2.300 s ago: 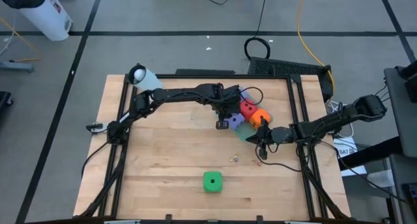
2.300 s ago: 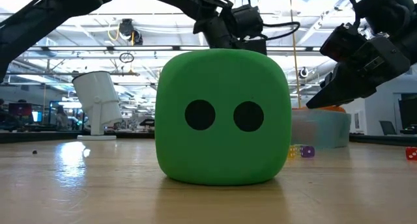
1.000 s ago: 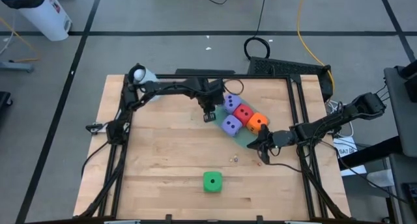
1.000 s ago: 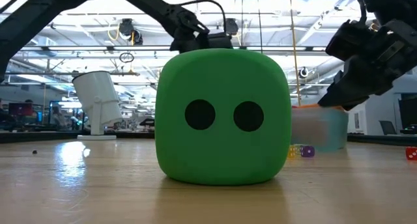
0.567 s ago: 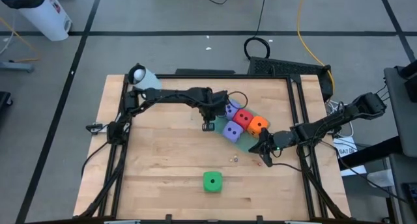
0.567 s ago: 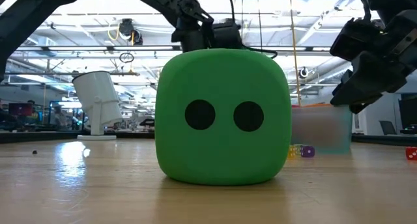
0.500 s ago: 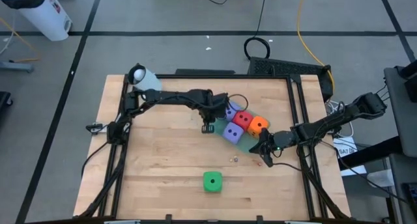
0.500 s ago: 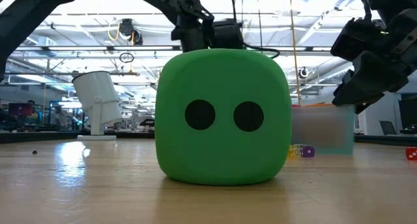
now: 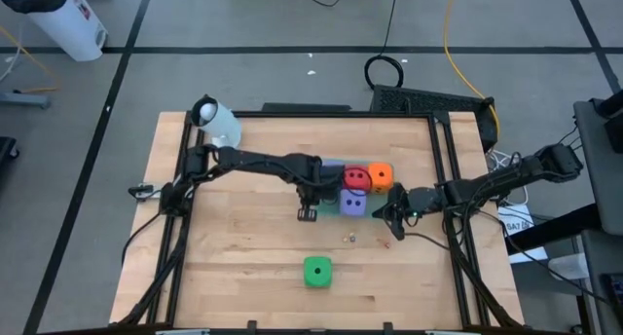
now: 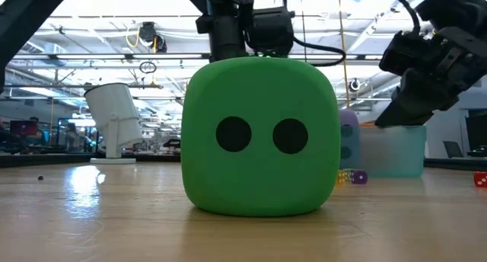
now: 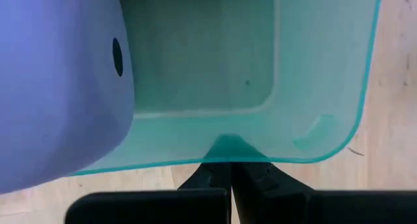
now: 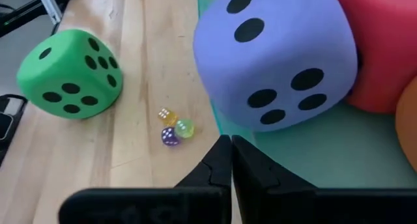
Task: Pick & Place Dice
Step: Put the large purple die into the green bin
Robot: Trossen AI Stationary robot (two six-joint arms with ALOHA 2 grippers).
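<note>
A translucent teal tray [image 9: 334, 204] lies mid-table. In it stand a red die [image 9: 356, 177], an orange die [image 9: 380, 175] and a purple die [image 9: 353, 202]; a second purple die shows partly behind my left arm in the high view. The green die [image 9: 316, 271] rests alone on the wood toward the near edge, filling the low view [image 10: 259, 136]. My left gripper [image 9: 310, 210] is shut at the tray's left side, and my right gripper [image 9: 390, 218] is shut at its right side. The left wrist view shows a purple die [image 11: 58, 87] inside the tray. My left gripper pinches the tray's thin rim [image 11: 225, 144] between its two fingers, reaching steeply down from the table's left side. The tray's wall runs across the fingers. My right gripper is shut on the tray's edge [image 12: 217, 127] just below the purple die [image 12: 280, 61], coming from the table's right side; whether the tray is lifted off the wood I cannot tell.
Three tiny dice [image 12: 172, 127] lie on the wood between the tray and the green die [image 12: 68, 74]. A white cup-like object [image 9: 216, 121] stands at the far left corner. Dark frame rails run along the table's edges. Bare wood lies left of and near the green die.
The tray with its dice has turned from a diagonal to lie square with the table and has slid toward the near edge. My left gripper has moved toward the near edge with the tray's left side; my right gripper has stayed nearly in place.
</note>
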